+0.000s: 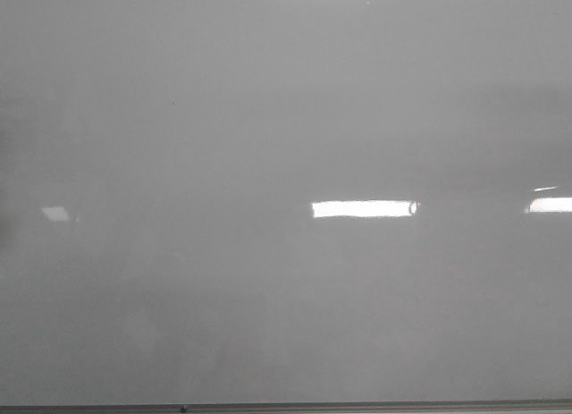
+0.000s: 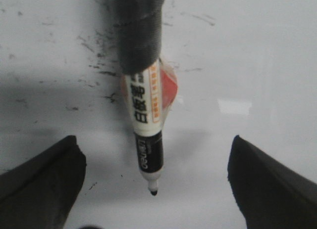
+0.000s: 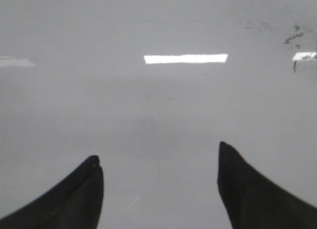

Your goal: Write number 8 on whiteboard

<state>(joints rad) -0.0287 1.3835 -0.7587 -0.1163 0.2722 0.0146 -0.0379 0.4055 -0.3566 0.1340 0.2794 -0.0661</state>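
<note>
Whiteboard (image 1: 268, 119) fills the front view as a blank, glossy grey sheet with glare bars and a thin metal edge strip (image 1: 357, 405) along the bottom; no 8 shows on it anywhere, so by my reading the stroke has yet to begin. In the left wrist view a marker (image 2: 146, 125) with a white printed barrel, a dark taped upper part and a black tip hangs tip-down between the left gripper (image 2: 153, 189), whose jaws stand wide apart on either side without touching it; the marker seems fixed to the wrist above the picture rather than pinched, though the mount itself is out of view. The tip looks close to the board, but whether it touches I cannot tell. Old black smudges (image 2: 99, 66) lie on the surface behind the barrel. The right gripper (image 3: 158, 184) hovers over bare board with its jaws likewise apart and nothing between them. To write well, bring the tip down square and with light, even pressure, start at the top of the upper loop on a clean patch away from the smudges, keep contact through the crossing, and close the lower loop fully so the figure does not read as a 3.
</note>
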